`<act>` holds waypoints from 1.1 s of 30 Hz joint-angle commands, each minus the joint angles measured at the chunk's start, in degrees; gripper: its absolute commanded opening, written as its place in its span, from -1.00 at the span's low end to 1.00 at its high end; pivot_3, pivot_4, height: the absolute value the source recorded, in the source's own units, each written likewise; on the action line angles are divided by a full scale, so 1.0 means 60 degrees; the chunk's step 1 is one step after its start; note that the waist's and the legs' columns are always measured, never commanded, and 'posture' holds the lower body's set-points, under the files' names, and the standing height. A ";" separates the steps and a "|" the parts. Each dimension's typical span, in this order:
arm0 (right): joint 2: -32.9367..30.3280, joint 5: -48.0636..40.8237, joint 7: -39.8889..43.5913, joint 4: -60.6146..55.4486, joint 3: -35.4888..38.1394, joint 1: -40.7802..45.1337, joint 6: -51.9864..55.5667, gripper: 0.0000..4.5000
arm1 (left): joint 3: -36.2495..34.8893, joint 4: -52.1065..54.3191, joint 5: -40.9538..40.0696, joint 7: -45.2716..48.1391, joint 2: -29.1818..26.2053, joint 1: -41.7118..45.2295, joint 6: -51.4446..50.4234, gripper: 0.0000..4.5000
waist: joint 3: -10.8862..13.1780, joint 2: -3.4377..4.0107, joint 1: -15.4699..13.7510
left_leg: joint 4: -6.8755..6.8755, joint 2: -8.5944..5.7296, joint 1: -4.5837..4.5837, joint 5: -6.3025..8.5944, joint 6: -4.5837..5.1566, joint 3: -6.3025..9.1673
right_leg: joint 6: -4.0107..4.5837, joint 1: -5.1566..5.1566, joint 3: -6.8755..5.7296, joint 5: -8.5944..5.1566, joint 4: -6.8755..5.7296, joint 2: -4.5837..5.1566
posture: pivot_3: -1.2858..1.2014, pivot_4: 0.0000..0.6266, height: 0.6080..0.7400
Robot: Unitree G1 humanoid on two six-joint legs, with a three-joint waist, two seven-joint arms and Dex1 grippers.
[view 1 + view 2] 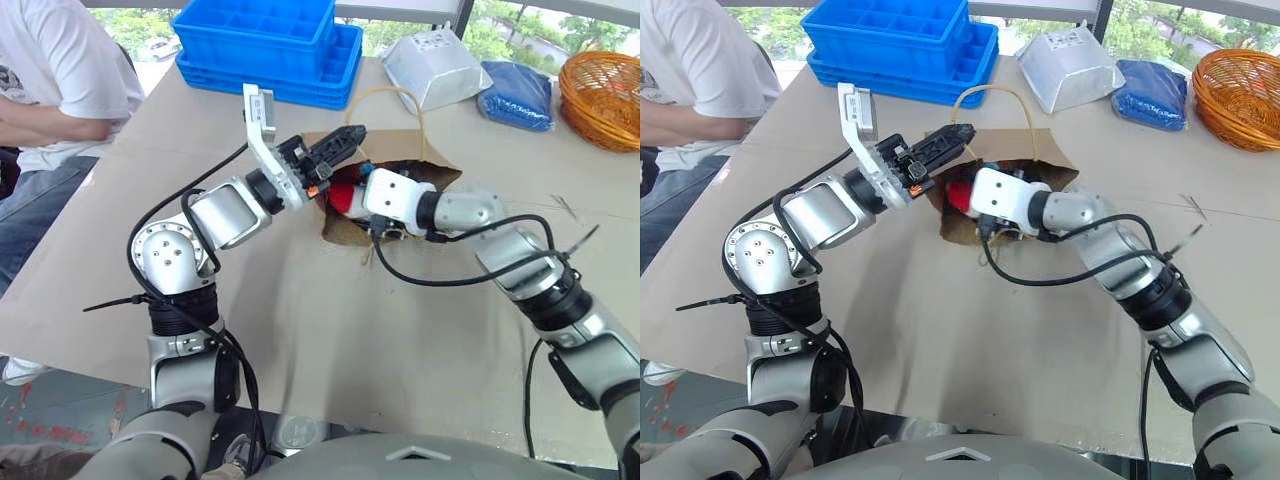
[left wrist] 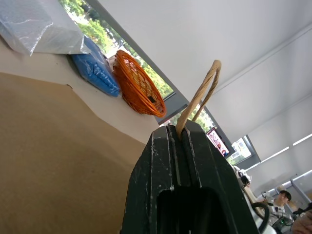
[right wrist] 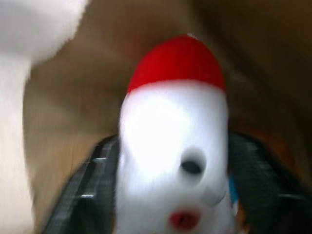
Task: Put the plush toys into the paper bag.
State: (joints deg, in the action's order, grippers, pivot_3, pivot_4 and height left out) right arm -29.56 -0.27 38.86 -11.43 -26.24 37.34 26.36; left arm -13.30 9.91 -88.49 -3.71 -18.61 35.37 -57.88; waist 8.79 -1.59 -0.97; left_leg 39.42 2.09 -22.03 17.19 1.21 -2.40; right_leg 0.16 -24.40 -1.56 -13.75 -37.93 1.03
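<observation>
White toy going into the bag, bag mouth held up by its handle.

My left hand [image 1: 340, 143] is clamped together on one cord handle [image 2: 199, 97] of the bag [image 1: 420, 170], which lies near the far edge of the surface [image 1: 300, 330], in front of the blue crates [image 1: 270, 45]. My right hand [image 3: 170, 161] reaches into the mouth with the white toy [image 3: 173, 141] between its fingers; they look spread at both sides of it, but I cannot tell if they grip it or already let go. To do this well, I would hold the handle high, push the toy deep, then open fully. The brown toy I cannot find.
</observation>
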 commanded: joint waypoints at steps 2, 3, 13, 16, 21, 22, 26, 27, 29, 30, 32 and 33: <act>-0.0507 -0.1104 0.0504 -0.1857 0.1733 -0.0729 0.0487 0.42 | -0.0213 0.0133 -0.0398 -0.0097 -0.0076 0.0026 0.0321 -1.00 | 0.0001 0.0002 0.0069 | -0.0005 0.0005 0.0008 0.0000 -0.0001 0.0000 | 0.0001 0.0000 -0.0003 0.0000 -0.0003 -0.0005 | 0.03 -0.52 1.00; -0.0573 -0.1213 0.0561 -0.2079 0.1868 -0.0885 0.0542 0.42 | -0.0191 0.0126 -0.0397 -0.0089 -0.0083 0.0021 0.0340 -1.00 | 0.0001 0.0002 0.0072 | -0.0009 0.0008 0.0015 -0.0002 -0.0003 -0.0008 | 0.0001 0.0000 0.0001 -0.0001 -0.0005 -0.0009 | 0.03 -0.52 1.00; -0.0794 -0.5319 0.0586 -0.4552 0.5477 -0.1776 0.2937 0.80 | -0.0095 -0.0063 -0.0143 0.0332 -0.0422 0.0138 0.0279 -1.00 | 0.0001 0.0001 0.0008 | -0.0008 0.0007 0.0020 -0.0007 -0.0012 -0.0003 | 0.0002 0.0011 0.0003 -0.0001 -0.0003 -0.0013 | 0.03 -0.52 1.00; -0.2261 -0.5060 0.1192 -0.5207 0.5863 -0.3044 0.2809 0.99 | -0.0117 -0.0248 -0.0104 0.0512 -0.0580 0.0264 0.0253 -1.00 | 0.0001 0.0001 -0.0037 | -0.0010 0.0002 0.0016 -0.0005 -0.0009 0.0016 | 0.0003 0.0015 -0.0006 -0.0001 0.0001 -0.0013 | 0.03 -0.52 1.00; -0.3477 -0.4172 0.1436 -0.5283 0.5695 -0.4460 0.1836 0.99 | -0.0119 -0.0492 -0.0044 0.0781 -0.0839 0.0388 0.0198 -1.00 | 0.0003 -0.0001 0.0060 | -0.0014 0.0000 0.0023 -0.0004 -0.0007 0.0000 | 0.0002 0.0016 0.0013 -0.0003 0.0006 -0.0020 | 0.03 -0.52 1.00; -0.3561 -0.3833 0.1413 -0.5192 0.5381 -0.4574 0.1535 0.99 | -0.0109 -0.0519 -0.0028 0.0815 -0.0868 0.0418 0.0184 -1.00 | 0.0004 -0.0001 0.0077 | -0.0014 0.0002 0.0028 -0.0005 -0.0007 -0.0010 | 0.0002 0.0016 0.0023 -0.0003 0.0002 -0.0022 | 0.03 -0.52 1.00; -0.2483 -0.2333 0.0578 -0.4230 0.3409 -0.4113 0.0292 0.89 | -0.0053 -0.0607 0.0093 0.0938 -0.0937 0.0590 0.0144 -1.00 | 0.0003 -0.0014 0.0108 | -0.0014 0.0010 0.0051 -0.0010 -0.0015 -0.0013 | 0.0000 0.0023 0.0041 -0.0004 -0.0008 -0.0051 | 0.03 -0.52 1.00; -0.2152 -0.2330 0.0473 -0.4131 0.3222 -0.3952 0.0266 0.77 | -0.0036 -0.0594 0.0113 0.0966 -0.0960 0.0592 0.0128 -1.00 | 0.0006 -0.0010 0.0110 | -0.0011 0.0013 0.0048 -0.0014 -0.0022 -0.0012 | 0.0000 0.0024 0.0045 -0.0004 -0.0007 -0.0059 | 0.03 -0.52 1.00; -0.1751 -0.1992 0.0368 -0.3876 0.2758 -0.3683 0.0111 0.43 | -0.0036 -0.0576 0.0113 0.0965 -0.0970 0.0591 0.0127 -1.00 | 0.0009 -0.0005 0.0098 | -0.0012 0.0012 0.0048 -0.0017 -0.0027 -0.0015 | 0.0000 0.0021 0.0057 -0.0004 -0.0008 -0.0060 | 0.03 -0.52 1.00; -0.1665 -0.1774 0.0399 -0.3739 0.2517 -0.3591 -0.0041 0.25 | -0.0041 -0.0569 0.0108 0.0954 -0.0964 0.0590 0.0133 -1.00 | 0.0009 -0.0005 0.0076 | -0.0012 0.0012 0.0043 -0.0018 -0.0029 -0.0014 | 0.0001 0.0017 0.0058 -0.0004 -0.0008 -0.0061 | 0.03 -0.52 1.00; -0.1599 -0.1605 0.0532 -0.3629 0.2264 -0.3512 -0.0209 -0.23 | -0.0044 -0.0525 0.0098 0.0919 -0.0952 0.0584 0.0143 -1.00 | 0.0009 -0.0006 0.0022 | -0.0012 0.0013 0.0040 -0.0018 -0.0029 -0.0012 | 0.0001 0.0016 0.0059 -0.0004 -0.0001 -0.0058 | 0.03 -0.52 1.00; -0.1512 -0.1531 0.0471 -0.3547 0.2239 -0.3465 -0.0285 -0.36 | -0.0060 -0.0515 0.0086 0.0898 -0.0952 0.0592 0.0154 -1.00 | 0.0009 -0.0006 0.0007 | -0.0012 0.0012 0.0036 -0.0018 -0.0029 -0.0007 | 0.0001 0.0016 0.0058 -0.0004 0.0002 -0.0057 | 0.03 -0.52 1.00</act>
State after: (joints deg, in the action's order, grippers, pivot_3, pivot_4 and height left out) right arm -39.32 -10.49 42.05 -32.32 -12.84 15.93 26.59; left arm -12.97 5.35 -87.40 1.14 -24.08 38.02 -57.14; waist 8.84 -1.63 -0.93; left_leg 39.34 2.15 -21.83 17.08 1.04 -2.39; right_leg 0.17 -24.30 -1.21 -13.77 -37.92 0.69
